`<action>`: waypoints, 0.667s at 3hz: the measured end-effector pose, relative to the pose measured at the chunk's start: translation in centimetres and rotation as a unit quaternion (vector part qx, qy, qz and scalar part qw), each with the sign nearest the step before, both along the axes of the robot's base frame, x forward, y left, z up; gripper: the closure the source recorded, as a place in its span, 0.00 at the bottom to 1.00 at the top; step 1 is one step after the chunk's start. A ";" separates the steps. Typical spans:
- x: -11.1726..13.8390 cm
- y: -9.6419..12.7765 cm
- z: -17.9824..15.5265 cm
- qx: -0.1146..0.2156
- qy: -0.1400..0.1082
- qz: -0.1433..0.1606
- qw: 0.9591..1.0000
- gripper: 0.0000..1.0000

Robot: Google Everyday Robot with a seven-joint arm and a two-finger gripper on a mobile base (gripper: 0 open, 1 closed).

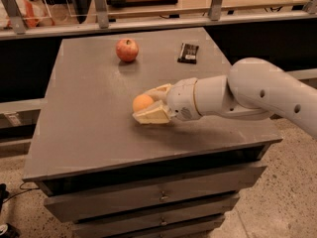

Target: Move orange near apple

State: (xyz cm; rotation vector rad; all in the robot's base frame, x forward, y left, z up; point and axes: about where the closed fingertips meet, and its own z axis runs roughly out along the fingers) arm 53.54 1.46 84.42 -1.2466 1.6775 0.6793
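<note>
The orange point(141, 102) sits near the middle of the grey cabinet top point(84, 113). My gripper point(144, 105) reaches in from the right, with one cream finger behind the orange and the other point(151, 116) in front, both against it. The red apple point(127, 49) with yellowish patches stands at the far side of the top, well behind and slightly left of the orange.
A black packet point(188, 53) lies at the back right of the top. A railing with metal posts point(100, 6) runs behind the cabinet. Drawers point(158, 197) are below the front edge. My white arm point(257, 90) spans the right side.
</note>
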 end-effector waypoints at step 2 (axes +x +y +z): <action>6.7 -5.0 0.2 0.009 -0.040 -0.112 0.993 1.00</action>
